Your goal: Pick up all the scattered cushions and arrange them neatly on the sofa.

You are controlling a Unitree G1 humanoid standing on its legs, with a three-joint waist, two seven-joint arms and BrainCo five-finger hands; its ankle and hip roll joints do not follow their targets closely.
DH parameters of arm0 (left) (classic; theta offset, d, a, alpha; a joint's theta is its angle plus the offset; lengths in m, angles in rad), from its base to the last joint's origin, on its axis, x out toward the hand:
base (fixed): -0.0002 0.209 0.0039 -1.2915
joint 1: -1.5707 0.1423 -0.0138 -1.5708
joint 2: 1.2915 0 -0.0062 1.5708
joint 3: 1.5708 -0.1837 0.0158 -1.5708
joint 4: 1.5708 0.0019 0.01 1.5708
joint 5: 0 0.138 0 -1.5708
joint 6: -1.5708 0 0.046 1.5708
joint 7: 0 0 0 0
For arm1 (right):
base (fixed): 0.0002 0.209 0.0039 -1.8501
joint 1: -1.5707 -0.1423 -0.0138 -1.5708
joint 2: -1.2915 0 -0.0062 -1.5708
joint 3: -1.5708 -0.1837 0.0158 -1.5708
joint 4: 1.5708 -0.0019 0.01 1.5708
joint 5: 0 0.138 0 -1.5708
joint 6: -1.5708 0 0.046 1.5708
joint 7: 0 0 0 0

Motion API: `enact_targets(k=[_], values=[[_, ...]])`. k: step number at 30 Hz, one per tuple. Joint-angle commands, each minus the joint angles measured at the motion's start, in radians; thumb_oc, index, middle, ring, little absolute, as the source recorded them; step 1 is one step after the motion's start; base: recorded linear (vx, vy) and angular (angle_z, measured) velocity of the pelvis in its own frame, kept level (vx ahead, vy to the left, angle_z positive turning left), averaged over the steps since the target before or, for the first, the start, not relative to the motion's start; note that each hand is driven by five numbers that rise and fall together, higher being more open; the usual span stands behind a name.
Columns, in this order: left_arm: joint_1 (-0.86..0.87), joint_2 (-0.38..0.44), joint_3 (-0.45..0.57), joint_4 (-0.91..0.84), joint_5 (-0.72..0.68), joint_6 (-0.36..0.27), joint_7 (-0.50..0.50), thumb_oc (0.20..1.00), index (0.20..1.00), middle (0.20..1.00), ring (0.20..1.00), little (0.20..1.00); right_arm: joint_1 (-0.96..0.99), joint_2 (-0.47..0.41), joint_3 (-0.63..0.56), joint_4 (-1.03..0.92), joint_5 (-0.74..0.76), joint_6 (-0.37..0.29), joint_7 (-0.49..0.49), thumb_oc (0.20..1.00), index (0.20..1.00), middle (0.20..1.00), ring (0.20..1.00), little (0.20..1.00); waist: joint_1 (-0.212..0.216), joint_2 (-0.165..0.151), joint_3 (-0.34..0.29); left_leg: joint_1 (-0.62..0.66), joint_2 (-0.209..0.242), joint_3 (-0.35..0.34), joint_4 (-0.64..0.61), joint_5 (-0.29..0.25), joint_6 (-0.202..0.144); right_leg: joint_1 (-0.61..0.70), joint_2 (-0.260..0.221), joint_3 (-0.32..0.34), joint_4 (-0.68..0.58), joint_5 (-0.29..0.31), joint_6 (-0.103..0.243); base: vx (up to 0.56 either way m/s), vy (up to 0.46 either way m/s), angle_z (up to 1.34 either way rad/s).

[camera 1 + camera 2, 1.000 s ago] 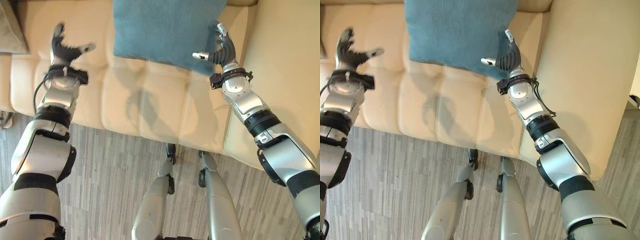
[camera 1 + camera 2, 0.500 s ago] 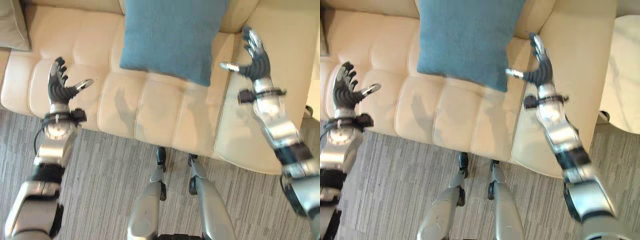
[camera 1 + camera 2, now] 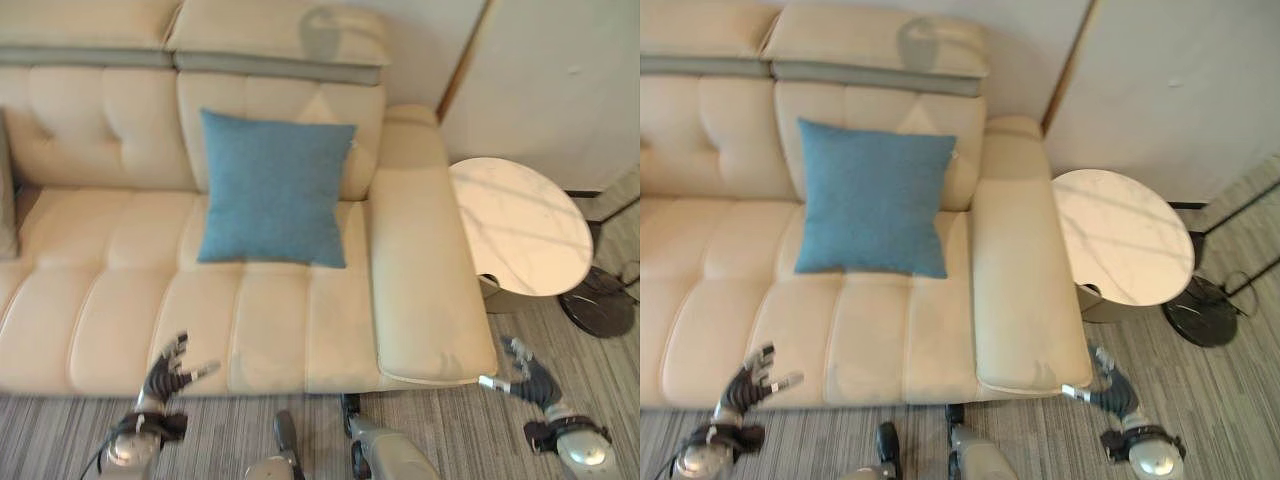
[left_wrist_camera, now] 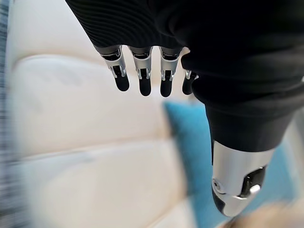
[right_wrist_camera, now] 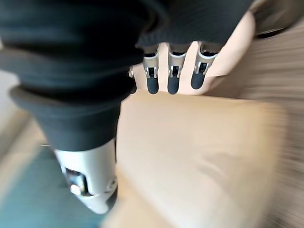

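Cream sofa (image 3: 270,330) before us: blue cushion (image 3: 272,190) upright against backrest. Left hand (image 3: 168,375), right hand (image 3: 527,378) low, fingers spread, empty. We judge cushion soft, light; grip edges.

A cream tufted sofa (image 3: 120,300) stands against a pale wall (image 3: 560,80), its headrests (image 3: 275,35) raised along the back and a broad padded armrest (image 3: 420,270) closing its right end. Just beside that armrest, a round white marble-topped side table (image 3: 515,225) catches soft daylight in streaks. A dark round lamp base (image 3: 597,300) sits on the floor near the table's far edge. Grey striped carpet (image 3: 60,440) runs along the sofa's front edge.
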Motion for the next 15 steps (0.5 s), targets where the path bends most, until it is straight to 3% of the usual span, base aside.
enact_targets(k=[1, 3, 4, 7, 8, 9, 10, 11, 12, 14, 15], values=[[-0.024, 0.011, 0.0, 0.033, 0.061, -0.021, 0.016, 1.0, 1.0, 1.0, 1.0, 1.0, -0.053, -0.002, 0.039, 0.019, -0.022, -0.021, -0.015, 1.0, 1.0, 1.0, 1.0, 1.0, 0.011, 0.065, 0.003, 0.017, 0.032, -0.009, -0.063, 0.02, -0.048, 0.005, -0.03, -0.089, 0.363, -0.286, 0.025, -0.31, 0.021, -0.64], [-0.025, 0.011, -0.004, 0.041, 0.062, -0.02, 0.018, 1.0, 1.0, 1.0, 1.0, 1.0, -0.053, 0.004, 0.042, 0.04, -0.023, -0.022, -0.022, 1.0, 1.0, 1.0, 1.0, 1.0, 0.019, 0.072, -0.007, 0.004, 0.042, -0.004, -0.063, 0.028, -0.046, 0.018, -0.032, -0.093, 0.434, -0.308, 0.016, -0.23, -0.02, -0.33], [-0.031, 0.012, -0.02, 0.045, 0.062, -0.022, 0.021, 1.0, 1.0, 1.0, 1.0, 1.0, -0.06, 0.021, 0.052, 0.086, -0.025, -0.02, -0.03, 1.0, 1.0, 1.0, 1.0, 1.0, 0.028, 0.076, -0.029, -0.011, 0.044, -0.003, -0.063, 0.041, -0.045, 0.075, -0.037, -0.085, 0.528, -0.326, 0.011, -0.17, -0.035, -0.19], [-0.03, 0.004, -0.034, 0.038, 0.057, -0.024, 0.033, 1.0, 1.0, 1.0, 1.0, 1.0, -0.068, 0.024, 0.054, 0.093, -0.033, -0.019, -0.047, 1.0, 1.0, 1.0, 1.0, 1.0, 0.046, 0.076, -0.037, -0.035, 0.05, 0.002, -0.063, 0.072, -0.057, 0.106, -0.016, -0.069, 0.516, -0.321, 0.006, -0.29, -0.122, -0.2], [-0.058, -0.002, -0.05, 0.037, 0.047, -0.025, 0.044, 1.0, 1.0, 1.0, 1.0, 1.0, -0.091, 0.029, 0.059, 0.114, -0.018, -0.01, -0.063, 1.0, 1.0, 1.0, 1.0, 1.0, 0.056, 0.067, -0.043, -0.092, 0.048, 0.012, -0.063, 0.114, -0.08, 0.186, 0.015, -0.055, 0.352, -0.409, -0.019, -0.28, -0.175, -0.1], [-0.066, -0.005, -0.054, 0.043, 0.046, -0.027, 0.045, 1.0, 1.0, 1.0, 1.0, 1.0, -0.1, 0.027, 0.053, 0.117, -0.012, -0.008, -0.072, 1.0, 1.0, 1.0, 1.0, 1.0, 0.063, 0.072, -0.044, -0.119, 0.059, 0.018, -0.063, 0.132, -0.091, 0.213, 0.036, -0.048, 0.253, -0.439, -0.041, -0.28, -0.175, 0.11], [-0.066, -0.005, -0.054, 0.043, 0.046, -0.027, 0.045, 1.0, 1.0, 1.0, 1.0, 1.0, -0.1, 0.026, 0.053, 0.117, -0.012, -0.008, -0.072, 1.0, 1.0, 1.0, 1.0, 1.0, 0.063, 0.072, -0.044, -0.119, 0.059, 0.018, -0.063, 0.132, -0.091, 0.214, 0.036, -0.048, 0.252, -0.438, -0.041, -0.33, -0.158, 0.18], [-0.073, -0.009, -0.051, 0.038, 0.038, -0.025, 0.05, 1.0, 1.0, 1.0, 1.0, 1.0, -0.116, 0.015, 0.05, 0.114, -0.002, -0.004, -0.083, 1.0, 1.0, 1.0, 1.0, 1.0, 0.07, 0.078, -0.033, -0.166, 0.074, 0.01, -0.049, 0.16, -0.109, 0.228, 0.05, -0.038, 0.162, -0.445, -0.059, -0.35, -0.128, 0.01], [-0.077, -0.01, -0.05, 0.036, 0.034, -0.023, 0.058, 1.0, 1.0, 1.0, 1.0, 1.0, -0.126, 0.005, 0.053, 0.116, 0.003, 0.001, -0.088, 1.0, 1.0, 1.0, 1.0, 1.0, 0.073, 0.076, -0.014, -0.182, 0.068, -0.019, -0.029, 0.166, -0.124, 0.219, 0.049, -0.034, 0.157, -0.438, -0.066, -0.5, -0.143, -0.17], [-0.085, -0.018, -0.047, 0.033, 0.037, -0.019, 0.06, 1.0, 1.0, 1.0, 1.0, 1.0, -0.144, -0.011, 0.054, 0.121, -0.003, 0.013, -0.097, 1.0, 1.0, 1.0, 1.0, 1.0, 0.078, 0.07, 0.007, -0.218, 0.039, -0.122, 0.06, 0.112, -0.127, 0.184, 0.034, -0.034, 0.141, -0.401, -0.068, -0.44, -0.032, -0.28], [-0.077, -0.025, -0.046, 0.027, 0.036, -0.022, 0.056, 1.0, 1.0, 1.0, 1.0, 1.0, -0.139, -0.007, 0.048, 0.117, 0.006, 0.013, -0.097, 1.0, 1.0, 1.0, 1.0, 1.0, 0.072, 0.054, 0.008, -0.208, 0.023, -0.156, 0.114, 0.058, -0.119, 0.176, 0.01, -0.038, 0.124, -0.38, -0.063, -0.36, 0.002, -0.1]])
